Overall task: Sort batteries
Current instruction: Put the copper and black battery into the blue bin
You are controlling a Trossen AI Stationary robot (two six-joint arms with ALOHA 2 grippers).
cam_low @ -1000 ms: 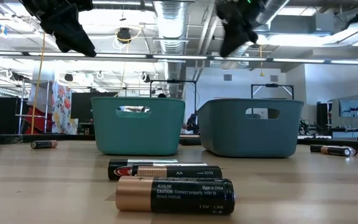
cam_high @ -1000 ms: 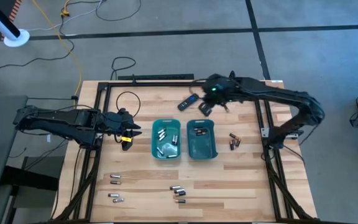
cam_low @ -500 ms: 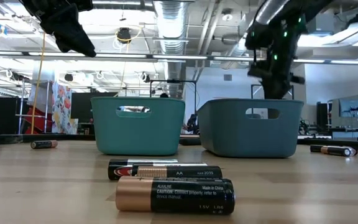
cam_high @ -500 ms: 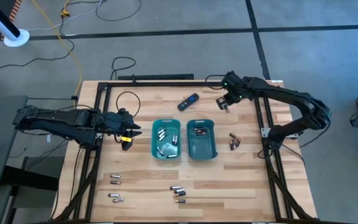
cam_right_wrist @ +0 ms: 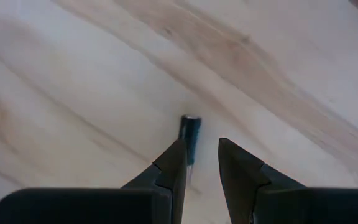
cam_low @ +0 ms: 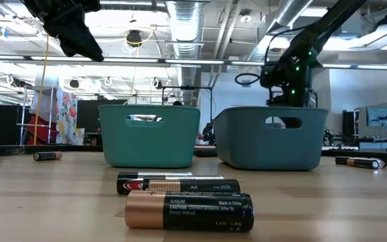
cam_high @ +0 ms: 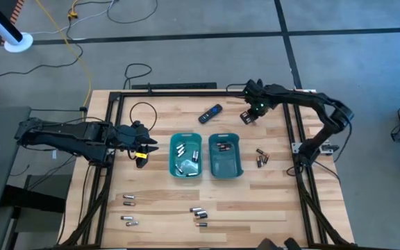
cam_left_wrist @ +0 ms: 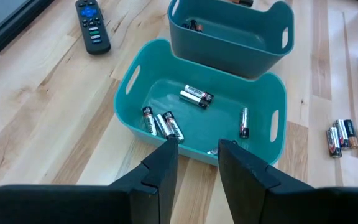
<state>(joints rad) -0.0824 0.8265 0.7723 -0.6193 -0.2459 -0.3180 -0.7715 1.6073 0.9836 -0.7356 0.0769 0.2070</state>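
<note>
We see a table (cam_high: 269,201) of pale wood planks, smooth and matt with a visible grain, framed by dull black metal rails (cam_high: 186,92). On it stand two teal trays (cam_low: 149,134) that look like moulded plastic with a soft, satin sheen, and the batteries (cam_low: 188,210) in front of them wear glossy printed wrappers, black with a coppery metallic band. The remote (cam_left_wrist: 92,25) looks like matt black plastic, and the left gripper (cam_left_wrist: 197,149) has dark, matt, smooth fingers (cam_left_wrist: 161,163).
</note>
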